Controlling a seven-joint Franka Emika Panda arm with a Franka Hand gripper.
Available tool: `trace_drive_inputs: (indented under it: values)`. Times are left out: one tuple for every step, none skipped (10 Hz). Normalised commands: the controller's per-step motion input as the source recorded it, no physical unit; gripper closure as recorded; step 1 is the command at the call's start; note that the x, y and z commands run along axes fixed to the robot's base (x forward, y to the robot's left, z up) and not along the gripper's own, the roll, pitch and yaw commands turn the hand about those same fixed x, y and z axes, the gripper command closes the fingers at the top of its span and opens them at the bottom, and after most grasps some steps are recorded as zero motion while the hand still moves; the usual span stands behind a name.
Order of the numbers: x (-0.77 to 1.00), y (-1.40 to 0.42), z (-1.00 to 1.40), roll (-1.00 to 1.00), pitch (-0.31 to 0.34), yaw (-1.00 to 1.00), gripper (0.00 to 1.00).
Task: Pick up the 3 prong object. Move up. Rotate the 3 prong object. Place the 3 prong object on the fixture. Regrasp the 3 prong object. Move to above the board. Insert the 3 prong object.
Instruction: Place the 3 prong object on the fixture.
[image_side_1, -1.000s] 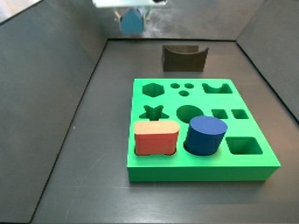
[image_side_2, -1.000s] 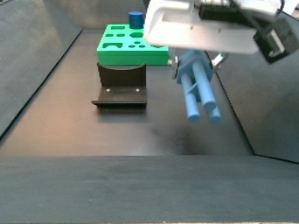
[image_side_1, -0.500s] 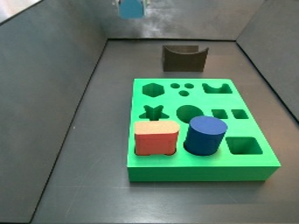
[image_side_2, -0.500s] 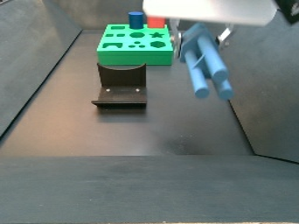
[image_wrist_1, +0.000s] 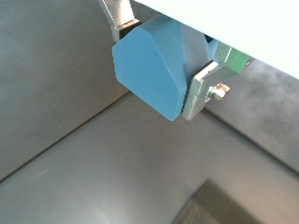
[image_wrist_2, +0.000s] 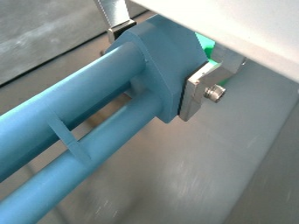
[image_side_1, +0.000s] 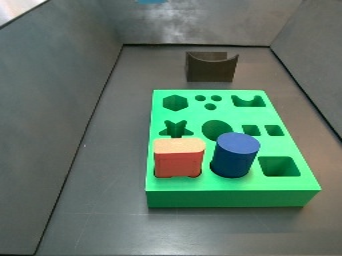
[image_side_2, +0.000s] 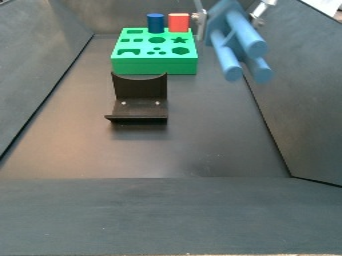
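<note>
The fixture (image_side_2: 136, 98) sits low on the dark floor at left in a side view, well clear of everything — its bracket upright, its notch empty. Behind it lies the green board (image_side_2: 155, 62), a dark blue cylinder (image_side_2: 155, 21) and a red block (image_side_2: 181, 21) standing in its far holes. To the right and high above both, the 3 prong object (image_side_2: 237, 42) hangs in the air, its long steel-blue lobes tilted down toward the camera, well apart from fixture and board alike.

In a wrist view the gripper (image_wrist_2: 163, 66) is clamped on the piece's thick end, one silver finger (image_wrist_2: 200, 87) pressed flat against its side and the long prongs running out away from the wrist. The second wrist camera shows the same hold end-on, the piece's blunt blue face (image_wrist_1: 158, 68) filling the gap between the plates.

The lift appears complete or nearly so, and the rotation is the step in hand. Done well, that calls for turning the wrist while the piece is this high — no lobe should sweep near the wall, the cylinder or the block — and keeping the grasp firm, since the long overhang could lever the piece askew between the pads.
</note>
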Motion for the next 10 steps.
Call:
trace_drive_inputs:
  values:
    - [1.0,-0.37,0.0,-0.09,0.188,0.19,1.0]
    - [1.0,-0.32,0.01,-0.06,0.18,0.12,1.0]
    - [1.0,-0.27,0.02,-0.03,0.168,0.07,1.0]
    - [1.0,-0.25,0.01,-0.02,0.157,0.06,1.0]
    - [1.0,-0.21,0.01,0.01,0.145,0.04,1.0]
    - [1.0,-0.19,0.01,0.03,0.149,0.04,1.0]
    - [1.0,-0.16,0.01,0.05,0.156,0.04,1.0]
    - [1.0,-0.14,0.01,0.06,0.164,0.04,1.0]
    - [1.0,-0.11,0.01,0.08,0.172,0.04,1.0]
    - [1.0,-0.1,0.01,0.09,0.178,0.04,1.0]
